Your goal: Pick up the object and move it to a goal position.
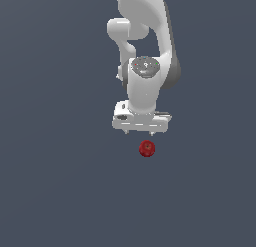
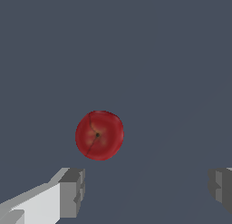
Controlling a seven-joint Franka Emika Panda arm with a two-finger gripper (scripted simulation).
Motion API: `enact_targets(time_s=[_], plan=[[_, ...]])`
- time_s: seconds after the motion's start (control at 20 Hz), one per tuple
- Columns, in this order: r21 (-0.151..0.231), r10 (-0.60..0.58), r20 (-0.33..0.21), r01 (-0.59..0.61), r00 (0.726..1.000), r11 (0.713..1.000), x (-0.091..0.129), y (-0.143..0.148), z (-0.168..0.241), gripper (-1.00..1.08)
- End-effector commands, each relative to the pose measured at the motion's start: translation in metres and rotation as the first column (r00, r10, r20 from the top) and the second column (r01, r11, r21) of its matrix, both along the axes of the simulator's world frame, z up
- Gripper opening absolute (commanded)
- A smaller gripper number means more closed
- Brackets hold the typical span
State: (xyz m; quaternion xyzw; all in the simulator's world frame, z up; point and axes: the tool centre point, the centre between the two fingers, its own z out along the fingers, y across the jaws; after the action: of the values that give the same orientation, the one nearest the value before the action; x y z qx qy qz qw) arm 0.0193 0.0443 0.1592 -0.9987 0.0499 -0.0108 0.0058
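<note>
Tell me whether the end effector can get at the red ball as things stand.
Probably yes. The end effector is open, its fingers spread far wider than the red ball, and nothing shows around the ball. The ball sits off the gap between the fingers, so a small shift seems needed first.

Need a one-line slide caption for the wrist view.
Wrist view: open gripper above a dark-red apple-like ball on the grey surface, ball off-centre toward one finger.
</note>
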Motion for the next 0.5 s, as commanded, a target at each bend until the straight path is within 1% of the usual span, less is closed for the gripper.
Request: enact_targets(time_s=[0.0,0.45], plan=[[-0.001,-0.039,-0.005,0.039,0.999,0.999,0.003,0.009,-0.012,1.0],[-0.007,-0.155,-0.018,0.155,0.988,0.988,0.01,0.036,-0.05,1.0]])
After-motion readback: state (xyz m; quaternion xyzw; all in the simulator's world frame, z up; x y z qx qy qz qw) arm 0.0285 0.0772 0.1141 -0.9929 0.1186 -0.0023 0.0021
